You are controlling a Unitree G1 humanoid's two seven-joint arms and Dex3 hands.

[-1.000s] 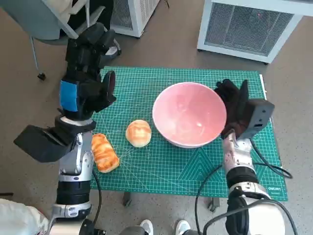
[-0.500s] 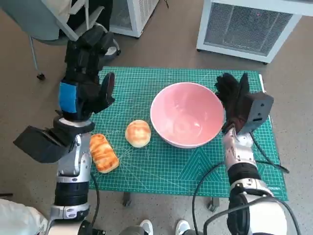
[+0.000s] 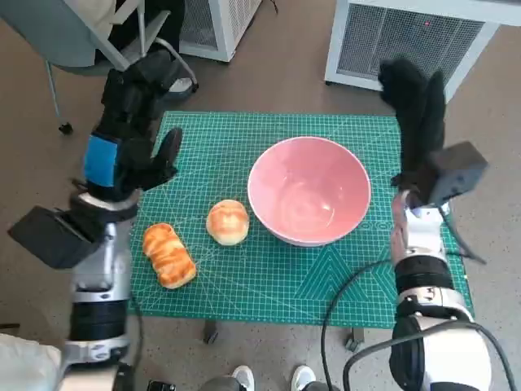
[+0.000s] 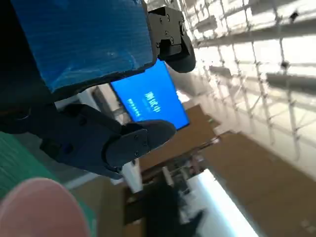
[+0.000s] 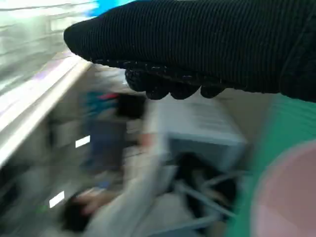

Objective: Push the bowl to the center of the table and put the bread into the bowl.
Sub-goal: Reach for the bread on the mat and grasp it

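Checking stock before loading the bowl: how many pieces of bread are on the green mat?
2. A round golden bun lies just left of the pink bowl; a long striped orange-brown loaf lies near the mat's front-left edge. None looks hidden.

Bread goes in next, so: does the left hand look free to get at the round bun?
Probably yes. The left hand hangs empty above the mat, and the round bun lies uncovered beside the bowl, nothing between them.

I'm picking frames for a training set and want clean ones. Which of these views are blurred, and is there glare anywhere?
Head view: sharp on the pink bowl and both breads, but the raised right hand is motion-smeared. Right wrist view: the glove is crisp, and the background is heavily streaked. Left wrist view: the blue-taped left hand is clear, the bowl rim is a soft blur, and bright windows wash out one side.
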